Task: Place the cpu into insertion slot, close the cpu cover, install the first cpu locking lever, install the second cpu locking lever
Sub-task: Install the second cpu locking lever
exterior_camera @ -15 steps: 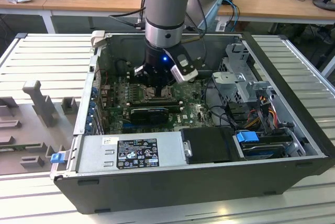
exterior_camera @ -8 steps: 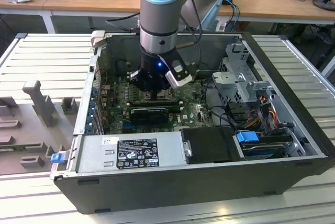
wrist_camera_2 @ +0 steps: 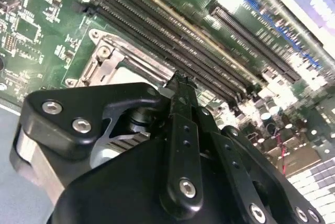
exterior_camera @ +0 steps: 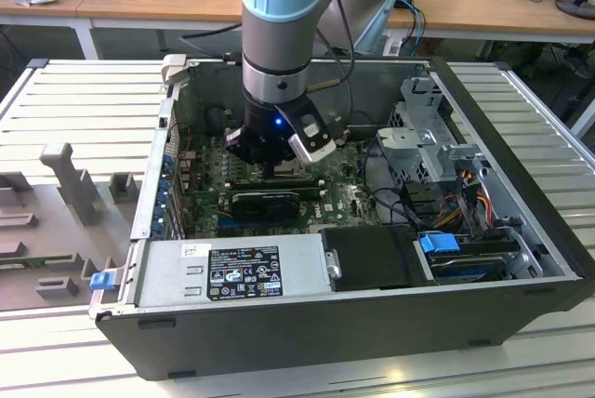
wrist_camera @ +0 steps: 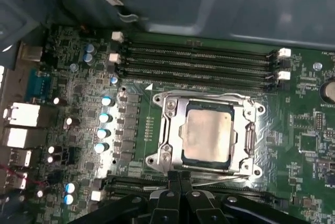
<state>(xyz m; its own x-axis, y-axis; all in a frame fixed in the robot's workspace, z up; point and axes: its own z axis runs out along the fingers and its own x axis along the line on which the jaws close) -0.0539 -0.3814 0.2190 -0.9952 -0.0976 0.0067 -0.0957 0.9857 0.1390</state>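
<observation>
The cpu (wrist_camera: pixel 208 134), a pale silver square, lies flat in the insertion slot on the green board. The silver cpu cover (wrist_camera: pixel 168 130) is down around it, its cutout framing the chip and hiding most of the slot. My gripper (wrist_camera: pixel 179 176) is shut, with the two black fingers pressed together and their tips at one edge of the cover, where a thin metal lever rod (wrist_camera: pixel 225 178) runs along the frame. In the second wrist view the fingertips (wrist_camera_2: pixel 180 85) sit right over the socket frame (wrist_camera_2: pixel 107 59). In the exterior view the gripper (exterior_camera: pixel 270 167) reaches down into the open computer case.
Long black memory slots (wrist_camera: pixel 199 62) run beside the socket, and more lie under the fingers. Capacitors (wrist_camera: pixel 104 116) and rear ports (wrist_camera: pixel 18 130) stand on another side. Case walls (exterior_camera: pixel 297 314), a drive cage (exterior_camera: pixel 423 128) and cables (exterior_camera: pixel 465 193) ring the board.
</observation>
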